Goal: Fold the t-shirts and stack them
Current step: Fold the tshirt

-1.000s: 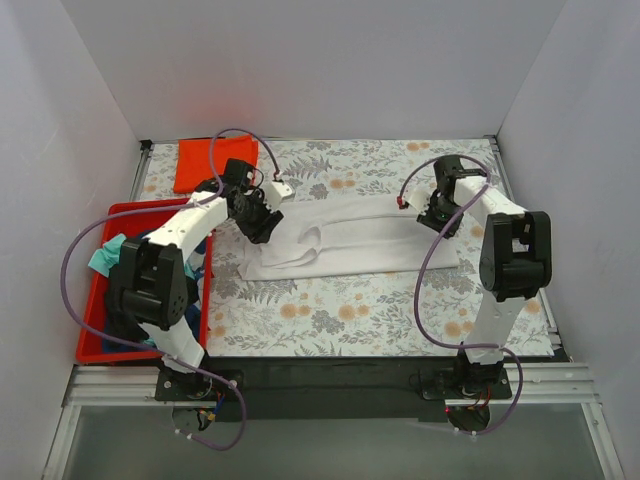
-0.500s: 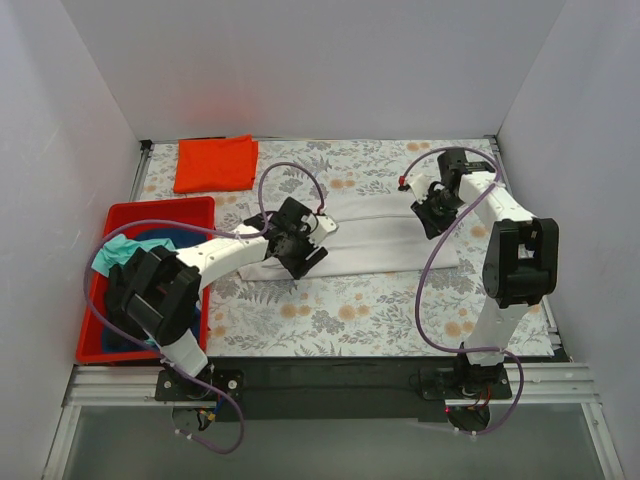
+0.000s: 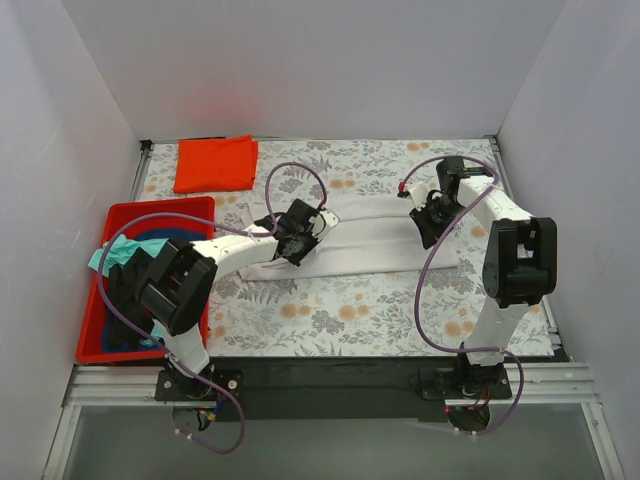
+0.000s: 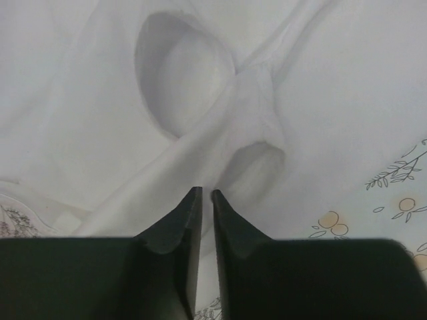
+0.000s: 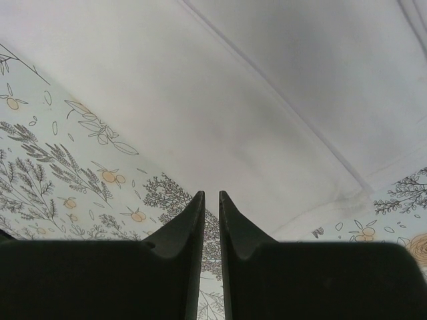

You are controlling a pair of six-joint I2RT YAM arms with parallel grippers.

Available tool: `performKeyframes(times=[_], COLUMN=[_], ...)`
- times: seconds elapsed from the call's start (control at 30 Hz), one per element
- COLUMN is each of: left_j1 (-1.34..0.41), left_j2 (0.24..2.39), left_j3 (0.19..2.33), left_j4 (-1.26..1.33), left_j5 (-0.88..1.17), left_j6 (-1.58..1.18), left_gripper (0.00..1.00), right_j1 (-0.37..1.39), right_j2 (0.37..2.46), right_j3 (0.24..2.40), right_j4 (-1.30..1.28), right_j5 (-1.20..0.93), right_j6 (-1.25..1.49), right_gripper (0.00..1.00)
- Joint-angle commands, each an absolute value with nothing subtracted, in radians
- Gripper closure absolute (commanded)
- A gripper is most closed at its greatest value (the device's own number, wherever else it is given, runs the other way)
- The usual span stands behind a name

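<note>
a: what sits nearest the arm bases?
b: a bare floral cover. at the near left there's a red bin, with a teal t-shirt spilling over its left rim.
a: and the middle of the table?
b: the white t-shirt lies across the cover, bunched and folded at its left end. the left claw is clenched on a raised ridge of that cloth, and a rounded opening in the fabric lies just beyond the tips.
a: the right claw?
b: the right claw is squeezed to a slit and grips nothing i can see. it hangs over the shirt's edge near its right end, where white cloth meets the cover.
a: farthest back?
b: an orange-red t-shirt, folded square, flat in the far left corner, well apart from the white one.
</note>
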State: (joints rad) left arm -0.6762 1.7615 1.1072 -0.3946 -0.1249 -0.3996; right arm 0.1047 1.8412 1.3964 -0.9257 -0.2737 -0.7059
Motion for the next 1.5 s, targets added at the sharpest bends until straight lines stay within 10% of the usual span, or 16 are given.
performKeyframes(times=[0.0,0.27,0.47,0.73,1.47], left_j1=[-0.680,-0.673,-0.549,-0.338,-0.169], left_j2=[1.752,1.766,1.697,1.516,1.598], left_j3=[1.150,1.195,1.242,1.151,0.985], left_j4=[-0.351,-0.330,-0.422,-0.609,-0.571], left_j5=[-0.169,-0.173,0.129,0.426,0.471], left_j6=[-0.367,-0.305,-0.354,-0.658,-0.888], left_gripper=[0.93,1.00,0.68,0.67,0.59], right_j1=[0.100,0.107,0.141,0.319,0.611], right_j2=[1.848,1.821,1.757,1.744,2.032], right_j3=[1.391,1.401,1.399,1.477,1.721], right_j4=[-0.939,-0.943,-0.907,-0.717,-0.404], right_j5=[-0.302,-0.435,-0.610,-0.566,-0.474], right_j6=[-0.698,-0.683,-0.673,-0.543,-0.230], right_gripper=[0.81,0.81,0.76,0.76,0.82])
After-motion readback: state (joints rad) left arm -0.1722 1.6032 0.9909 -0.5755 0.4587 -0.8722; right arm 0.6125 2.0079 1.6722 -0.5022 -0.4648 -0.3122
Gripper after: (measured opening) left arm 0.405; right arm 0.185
